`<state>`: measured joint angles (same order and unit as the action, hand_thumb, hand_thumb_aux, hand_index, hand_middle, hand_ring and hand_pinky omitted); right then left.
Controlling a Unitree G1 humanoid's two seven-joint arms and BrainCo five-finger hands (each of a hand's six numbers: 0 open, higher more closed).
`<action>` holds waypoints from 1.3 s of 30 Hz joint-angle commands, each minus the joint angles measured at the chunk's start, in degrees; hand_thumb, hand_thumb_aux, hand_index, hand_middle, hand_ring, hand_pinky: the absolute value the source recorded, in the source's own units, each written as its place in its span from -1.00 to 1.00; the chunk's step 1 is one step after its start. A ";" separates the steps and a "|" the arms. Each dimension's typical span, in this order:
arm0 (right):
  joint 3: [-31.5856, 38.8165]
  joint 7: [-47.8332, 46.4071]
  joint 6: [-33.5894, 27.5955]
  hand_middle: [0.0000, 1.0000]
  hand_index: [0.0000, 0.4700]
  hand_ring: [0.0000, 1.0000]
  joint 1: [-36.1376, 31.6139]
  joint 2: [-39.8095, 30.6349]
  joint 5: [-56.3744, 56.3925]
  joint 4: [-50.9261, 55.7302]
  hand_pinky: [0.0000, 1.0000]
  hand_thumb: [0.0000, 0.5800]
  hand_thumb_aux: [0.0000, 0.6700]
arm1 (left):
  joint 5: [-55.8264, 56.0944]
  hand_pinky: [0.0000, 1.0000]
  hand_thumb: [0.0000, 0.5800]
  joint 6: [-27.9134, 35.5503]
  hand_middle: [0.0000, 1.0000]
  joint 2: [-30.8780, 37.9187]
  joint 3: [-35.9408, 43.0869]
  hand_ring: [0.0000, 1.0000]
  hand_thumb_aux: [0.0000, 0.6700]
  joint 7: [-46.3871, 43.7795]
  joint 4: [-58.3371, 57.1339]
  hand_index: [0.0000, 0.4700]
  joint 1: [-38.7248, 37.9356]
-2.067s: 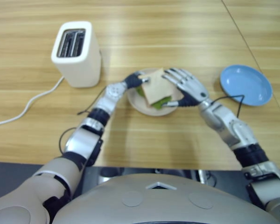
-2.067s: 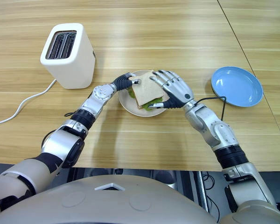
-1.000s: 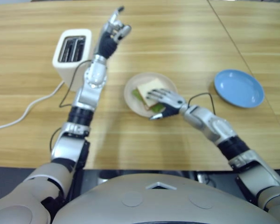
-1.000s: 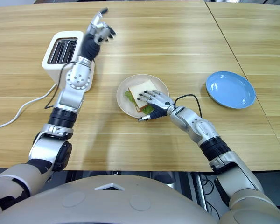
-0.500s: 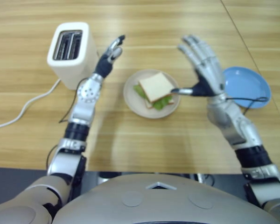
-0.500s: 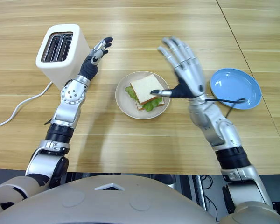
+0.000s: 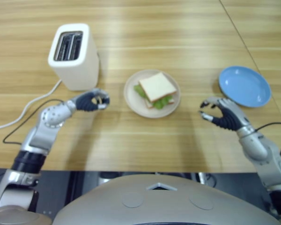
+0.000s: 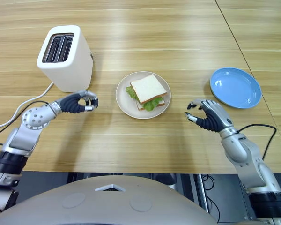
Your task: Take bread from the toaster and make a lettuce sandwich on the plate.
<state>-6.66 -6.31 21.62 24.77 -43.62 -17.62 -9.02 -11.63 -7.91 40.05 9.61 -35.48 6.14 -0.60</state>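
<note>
1. Light wooden table [image 8: 145, 28] with long planks fills the scene, and all the things stand on it.
2. We see a white box-shaped toaster [image 8: 65, 58] at the far left, upright, with its two dark slots facing up.
3. A round beige plate [image 8: 125, 108] stands in the middle of the table, to the right of the toaster and apart from it.
4. A round blue plate [image 8: 235, 87] lies at the right, well apart from the beige plate.
5. On the beige plate lies the sandwich [image 8: 148, 88]: a square slice of white bread on top, with green lettuce [image 8: 152, 104] coming out at its left and near edges.
6. The left hand [image 8: 79, 102] is low over the table just in front of the toaster. Its fingers are curled in and we see nothing in them.
7. The right hand [image 8: 208, 116] is between the two plates, nearer to us. Its fingers are also curled toward the thumb, with nothing inside.
8. A thin white cable [image 8: 43, 92] runs from the toaster's base to the left edge.
</note>
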 commanded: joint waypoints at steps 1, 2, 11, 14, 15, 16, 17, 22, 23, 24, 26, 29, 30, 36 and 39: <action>2.08 -4.07 0.11 1.00 0.96 1.00 -1.15 0.12 -0.98 -0.28 1.00 1.00 1.00 | -2.25 1.00 1.00 1.07 1.00 -0.80 3.04 1.00 1.00 -1.70 -0.38 0.96 1.89; 3.87 -4.67 -0.31 1.00 0.96 1.00 -2.57 0.84 -2.64 0.55 1.00 1.00 1.00 | -3.28 1.00 1.00 1.43 1.00 -1.30 4.62 1.00 1.00 -2.33 -1.39 0.96 2.39; 21.49 -6.40 -0.67 1.00 0.96 1.00 -21.79 8.50 -16.74 20.39 1.00 1.00 1.00 | -10.23 1.00 1.00 2.87 1.00 -9.26 15.39 1.00 1.00 -2.71 -15.58 0.96 9.15; 25.05 -5.13 -0.52 1.00 0.96 1.00 -28.82 10.60 -19.54 30.81 1.00 1.00 1.00 | -13.77 1.00 1.00 2.94 1.00 -12.56 18.41 1.00 1.00 -1.08 -22.95 0.96 13.22; 25.67 -4.20 -0.14 1.00 0.96 1.00 -30.72 11.18 -19.82 33.46 1.00 1.00 1.00 | -14.17 1.00 1.00 2.68 1.00 -13.51 19.05 1.00 1.00 -1.01 -24.92 0.96 14.43; 26.08 -3.22 0.26 1.00 0.96 1.00 -32.56 11.73 -20.07 35.86 1.00 1.00 1.00 | -14.52 1.00 1.00 2.45 1.00 -14.44 19.46 1.00 1.00 -0.60 -26.96 0.96 15.76; 26.47 -2.20 0.76 1.00 0.96 1.00 -34.51 12.23 -20.18 38.23 1.00 1.00 1.00 | -15.26 1.00 1.00 2.29 1.00 -15.22 19.74 1.00 1.00 0.33 -29.28 0.96 17.28; 28.15 3.70 2.99 1.00 0.96 1.00 -44.54 13.97 -21.54 49.44 1.00 1.00 1.00 | -17.06 1.00 1.00 0.94 1.00 -19.14 18.80 1.00 1.00 7.23 -41.33 0.96 25.58; 28.35 5.13 3.45 1.00 0.96 1.00 -46.37 14.26 -21.72 51.33 1.00 1.00 1.00 | -17.40 1.00 1.00 0.57 1.00 -19.85 18.55 1.00 1.00 9.02 -43.59 0.96 27.17; 28.55 6.60 3.80 1.00 0.96 1.00 -48.35 14.60 -21.99 53.30 1.00 1.00 1.00 | -17.75 1.00 0.91 0.26 1.00 -20.63 18.29 1.00 0.57 11.19 -46.19 0.54 29.01; 28.95 10.59 4.42 1.00 0.96 1.00 -52.49 15.40 -22.83 57.40 1.00 1.00 1.00 | -18.18 1.00 0.76 -0.90 1.00 -22.22 18.00 1.00 0.31 14.86 -51.48 0.28 32.44; 29.77 16.83 5.20 1.00 0.96 1.00 -58.46 16.88 -24.03 63.34 1.00 1.00 1.00 | -19.51 0.72 -1.00 -0.67 0.72 -23.57 17.76 0.72 -1.00 20.73 -58.41 -1.00 36.60; 30.14 19.02 5.30 -1.00 -0.98 -1.00 -59.81 17.06 -24.54 64.75 -1.00 -0.95 -0.98 | -19.69 -0.09 -1.00 -0.87 -0.09 -23.78 17.71 -0.09 -1.00 21.91 -59.95 -1.00 37.43; 26.57 24.29 10.69 -1.00 -1.00 -1.00 -57.53 15.09 -19.40 61.27 -1.00 -1.00 -1.00 | -17.24 -1.00 -1.00 -4.88 -1.00 -20.60 14.91 -1.00 -1.00 24.06 -53.24 -1.00 34.08; 22.20 20.51 15.53 -1.00 -1.00 -1.00 -52.62 15.21 -10.91 57.82 -1.00 -1.00 -1.00 | -13.56 -1.00 -1.00 -5.39 -1.00 -18.40 10.00 -1.00 -1.00 25.33 -44.06 -1.00 29.48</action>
<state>18.59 16.86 34.29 -30.36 -28.19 -34.48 50.67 -28.00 -13.64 20.39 23.01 -10.90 -42.33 30.88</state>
